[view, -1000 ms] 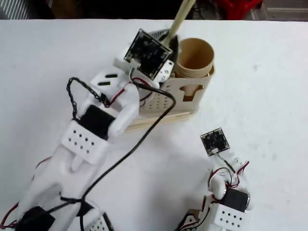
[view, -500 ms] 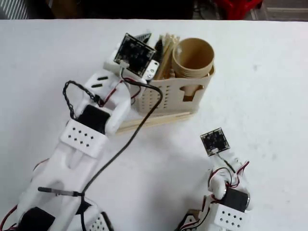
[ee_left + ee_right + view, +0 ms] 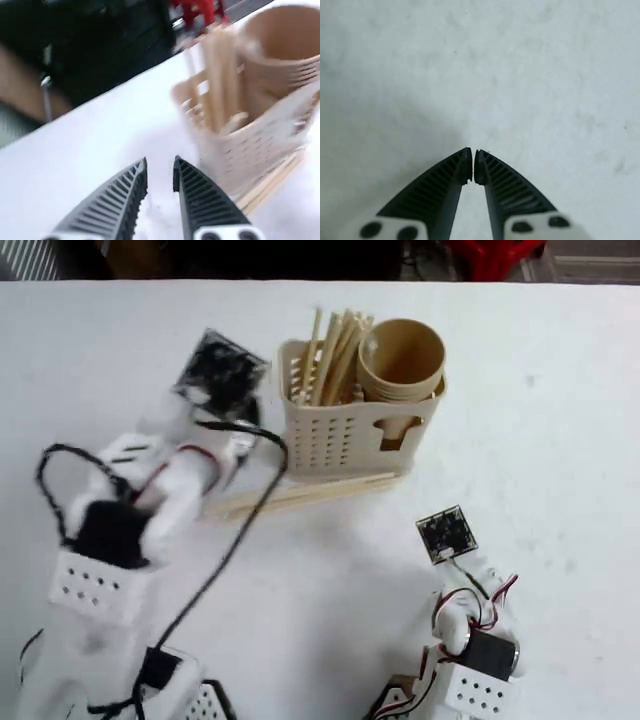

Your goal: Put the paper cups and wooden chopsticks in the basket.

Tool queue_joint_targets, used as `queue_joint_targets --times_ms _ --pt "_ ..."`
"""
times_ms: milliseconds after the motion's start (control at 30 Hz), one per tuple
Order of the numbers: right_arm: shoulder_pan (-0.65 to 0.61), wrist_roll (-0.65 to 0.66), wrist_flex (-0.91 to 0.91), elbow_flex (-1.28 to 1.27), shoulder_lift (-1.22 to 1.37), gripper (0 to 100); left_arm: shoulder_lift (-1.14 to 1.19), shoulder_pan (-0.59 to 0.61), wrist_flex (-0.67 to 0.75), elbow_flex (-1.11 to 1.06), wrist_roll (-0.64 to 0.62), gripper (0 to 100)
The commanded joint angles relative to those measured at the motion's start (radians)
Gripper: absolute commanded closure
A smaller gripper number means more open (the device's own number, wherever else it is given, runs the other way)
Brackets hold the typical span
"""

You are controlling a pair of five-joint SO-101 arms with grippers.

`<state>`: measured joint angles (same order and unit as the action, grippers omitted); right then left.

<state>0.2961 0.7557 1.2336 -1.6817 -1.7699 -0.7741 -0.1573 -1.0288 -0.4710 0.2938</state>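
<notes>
A cream slotted basket (image 3: pixel 340 435) stands at the table's middle back. Stacked paper cups (image 3: pixel 402 358) fill its right compartment, and several wooden chopsticks (image 3: pixel 330 345) stand upright in its left one. More chopsticks (image 3: pixel 300 494) lie flat on the table along the basket's front. My left arm (image 3: pixel 170 475) is to the left of the basket. Its gripper (image 3: pixel 160 167) is open by a narrow gap, holds nothing, and faces the basket (image 3: pixel 260 145) and cups (image 3: pixel 285 50). My right gripper (image 3: pixel 472 167) is shut over bare table, its arm (image 3: pixel 465 640) at the front right.
The white table (image 3: pixel 560 440) has free room to the right of the basket and at the far left. A black cable (image 3: pixel 235 540) runs along the left arm. Dark furniture and something red stand beyond the table's far edge.
The left arm let go of a chopstick into the basket's left compartment, then pulled back to the left, away from the basket. The right arm has not moved.
</notes>
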Motion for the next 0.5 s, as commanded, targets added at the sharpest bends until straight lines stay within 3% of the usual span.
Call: queue_joint_targets --times_ms 0,100,267,467 --pt "-0.010 0.000 0.005 -0.011 -0.005 96.7 0.018 0.209 0.018 -0.066 0.020 89" --pt "-0.010 0.000 0.005 -0.011 -0.005 96.7 0.131 0.223 0.103 -0.155 0.034 89" --pt "-0.008 0.000 0.005 -0.011 -0.005 96.7 0.452 0.133 0.262 -0.213 0.101 89" --pt "-0.008 0.000 0.005 -0.011 -0.005 96.7 0.837 0.119 0.281 -0.009 0.046 89"
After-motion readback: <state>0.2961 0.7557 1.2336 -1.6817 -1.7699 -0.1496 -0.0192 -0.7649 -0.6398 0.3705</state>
